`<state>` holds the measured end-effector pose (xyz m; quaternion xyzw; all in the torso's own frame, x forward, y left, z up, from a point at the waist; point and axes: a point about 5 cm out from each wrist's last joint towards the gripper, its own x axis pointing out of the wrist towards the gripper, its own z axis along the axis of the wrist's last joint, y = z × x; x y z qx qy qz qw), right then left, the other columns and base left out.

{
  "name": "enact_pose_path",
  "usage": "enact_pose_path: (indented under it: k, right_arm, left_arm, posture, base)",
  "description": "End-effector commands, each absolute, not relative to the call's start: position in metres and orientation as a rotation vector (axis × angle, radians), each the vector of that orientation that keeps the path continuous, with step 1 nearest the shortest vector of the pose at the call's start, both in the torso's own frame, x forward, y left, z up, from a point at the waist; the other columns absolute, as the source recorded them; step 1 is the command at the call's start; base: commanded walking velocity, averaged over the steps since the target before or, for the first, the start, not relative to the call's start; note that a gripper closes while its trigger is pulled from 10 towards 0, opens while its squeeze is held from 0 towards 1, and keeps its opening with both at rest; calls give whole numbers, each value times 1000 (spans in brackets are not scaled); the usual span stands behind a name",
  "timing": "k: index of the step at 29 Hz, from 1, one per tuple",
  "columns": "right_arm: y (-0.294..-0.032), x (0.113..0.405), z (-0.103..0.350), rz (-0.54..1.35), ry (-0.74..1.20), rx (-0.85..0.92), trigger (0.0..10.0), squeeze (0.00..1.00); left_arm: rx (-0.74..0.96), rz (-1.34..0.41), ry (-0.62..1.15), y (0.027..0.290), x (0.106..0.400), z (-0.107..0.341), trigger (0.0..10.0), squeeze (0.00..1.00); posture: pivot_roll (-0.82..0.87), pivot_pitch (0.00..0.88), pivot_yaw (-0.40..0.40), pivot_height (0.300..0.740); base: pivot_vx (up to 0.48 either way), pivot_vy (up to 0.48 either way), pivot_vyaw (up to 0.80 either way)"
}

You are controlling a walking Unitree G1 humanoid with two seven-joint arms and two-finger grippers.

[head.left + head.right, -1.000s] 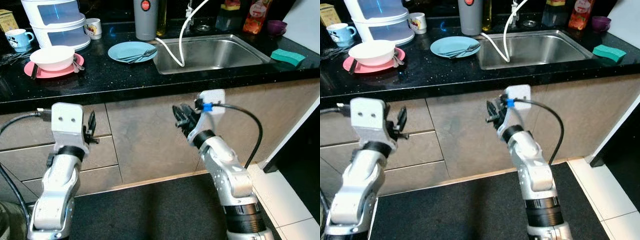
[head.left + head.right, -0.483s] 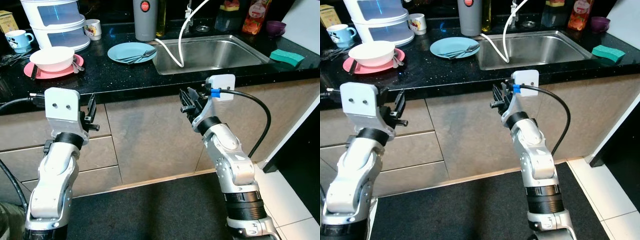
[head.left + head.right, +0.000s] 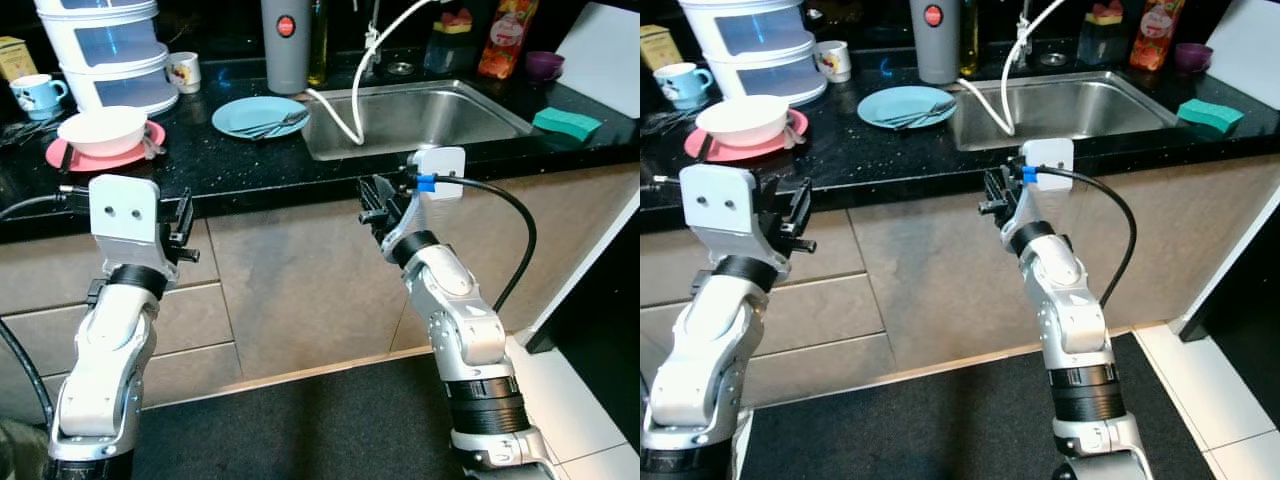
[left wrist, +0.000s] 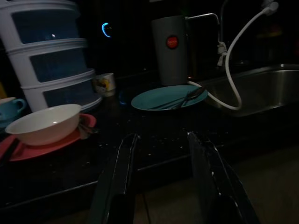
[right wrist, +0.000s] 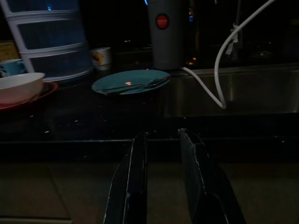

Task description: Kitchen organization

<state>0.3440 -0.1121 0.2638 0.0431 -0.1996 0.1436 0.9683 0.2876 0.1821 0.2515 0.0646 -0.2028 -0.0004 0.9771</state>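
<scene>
Left eye view shows my left gripper (image 3: 183,232) and right gripper (image 3: 372,205) apart, holding nothing, just in front of the desk (image 3: 260,160) edge. Up ahead sits the white bowl (image 3: 102,129): hard, smooth, breakable. I'd pinch its rim.

On the bench (image 3: 250,165), the sink (image 3: 420,115) lies at two o'clock. A plate (image 3: 255,115) with cutlery sits just left of it, a tumbler (image 3: 285,45) behind. At ten o'clock a bowl (image 3: 100,128) rests on another plate (image 3: 60,157), before stacked containers (image 3: 105,50).
</scene>
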Motion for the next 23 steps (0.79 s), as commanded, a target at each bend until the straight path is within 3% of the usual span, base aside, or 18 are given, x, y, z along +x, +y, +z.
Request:
enact_pose_path:
  k: [1, 23]
  right_arm:
    - [-108, 345, 264, 298, -403, 85, 10000, 0]
    - [-108, 345, 262, 289, -406, 74, 10000, 0]
  left_arm:
    - [130, -2, -422, 184, 285, 255, 10000, 0]
    - [135, -37, -408, 180, 285, 255, 10000, 0]
  posture:
    - [-19, 62, 27, 740]
    - [-15, 81, 31, 740]
  base:
    - [311, 0, 0]
    - [317, 0, 0]
